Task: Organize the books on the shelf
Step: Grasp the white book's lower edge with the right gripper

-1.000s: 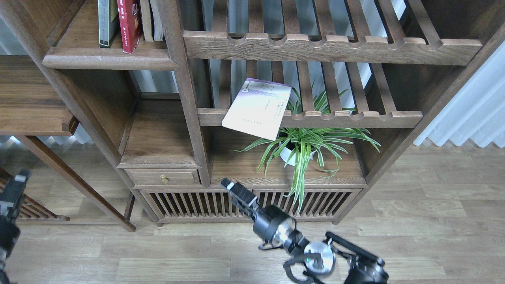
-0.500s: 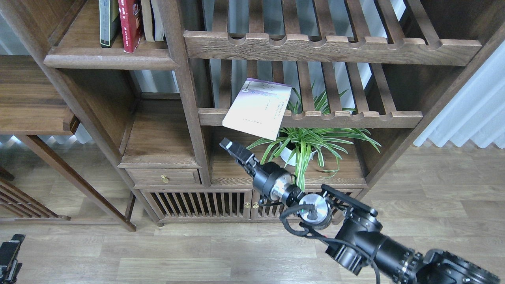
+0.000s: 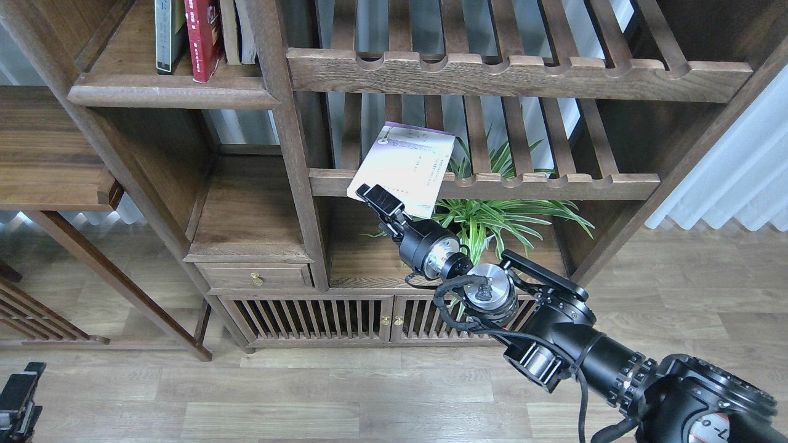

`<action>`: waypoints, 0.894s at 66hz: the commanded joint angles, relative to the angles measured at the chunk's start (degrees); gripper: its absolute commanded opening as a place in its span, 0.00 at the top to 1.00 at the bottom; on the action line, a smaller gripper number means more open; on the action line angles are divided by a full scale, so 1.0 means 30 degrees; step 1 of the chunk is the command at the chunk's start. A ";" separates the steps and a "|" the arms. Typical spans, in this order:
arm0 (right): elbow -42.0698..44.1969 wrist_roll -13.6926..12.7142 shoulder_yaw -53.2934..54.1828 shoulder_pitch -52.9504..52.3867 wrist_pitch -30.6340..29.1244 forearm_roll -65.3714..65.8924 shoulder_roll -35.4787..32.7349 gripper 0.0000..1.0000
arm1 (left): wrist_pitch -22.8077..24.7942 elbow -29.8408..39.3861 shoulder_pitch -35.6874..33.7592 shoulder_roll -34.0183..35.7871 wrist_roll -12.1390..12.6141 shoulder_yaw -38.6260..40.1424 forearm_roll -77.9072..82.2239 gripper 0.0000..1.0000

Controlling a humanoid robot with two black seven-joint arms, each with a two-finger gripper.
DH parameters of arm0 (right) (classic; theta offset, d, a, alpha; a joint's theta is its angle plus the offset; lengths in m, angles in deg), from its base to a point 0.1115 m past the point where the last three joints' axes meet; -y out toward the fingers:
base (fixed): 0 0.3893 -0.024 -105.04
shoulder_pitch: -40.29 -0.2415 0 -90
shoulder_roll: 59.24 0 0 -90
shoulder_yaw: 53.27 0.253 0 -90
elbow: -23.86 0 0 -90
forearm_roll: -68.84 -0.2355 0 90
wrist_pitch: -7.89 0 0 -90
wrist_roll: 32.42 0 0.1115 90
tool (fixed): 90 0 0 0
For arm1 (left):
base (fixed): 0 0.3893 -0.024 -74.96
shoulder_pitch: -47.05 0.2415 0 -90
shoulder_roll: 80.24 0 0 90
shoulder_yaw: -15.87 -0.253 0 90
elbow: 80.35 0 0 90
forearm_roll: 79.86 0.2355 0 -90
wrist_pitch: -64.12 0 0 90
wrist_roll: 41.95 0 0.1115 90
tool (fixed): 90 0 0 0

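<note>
The thin pale lavender-white book (image 3: 405, 165) lies tilted on the lower slatted rack, its lower edge hanging over the notched front rail. My right gripper (image 3: 378, 198) is at the book's lower-left corner; its fingers look dark and merged, so I cannot tell whether they grip. The red paperback (image 3: 202, 38) and the thick yellow-green-and-grey book (image 3: 166, 34) stand upright on the solid shelf (image 3: 166, 95) at the top left, beside other pale books. My left gripper (image 3: 17, 394) shows only partly at the bottom-left corner, low over the floor.
A spider plant in a white pot (image 3: 492, 215) stands below the rack, right behind my right arm. An upright post (image 3: 295, 154) separates the shelf bay from the racks. A small drawer (image 3: 255, 277) and slatted cabinet doors (image 3: 320, 317) sit below.
My right arm has reached forward and slightly up to the lavender book's lower-left corner. My left gripper has dropped to the bottom-left corner. The books have not moved.
</note>
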 commanded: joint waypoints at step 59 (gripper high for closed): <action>0.0619 0.1213 0.0794 -0.0385 0.0362 -0.2276 -0.0002 0.74 | 0.0002 -0.0020 0.0204 -0.0029 -0.0007 0.0031 0.0001 0.00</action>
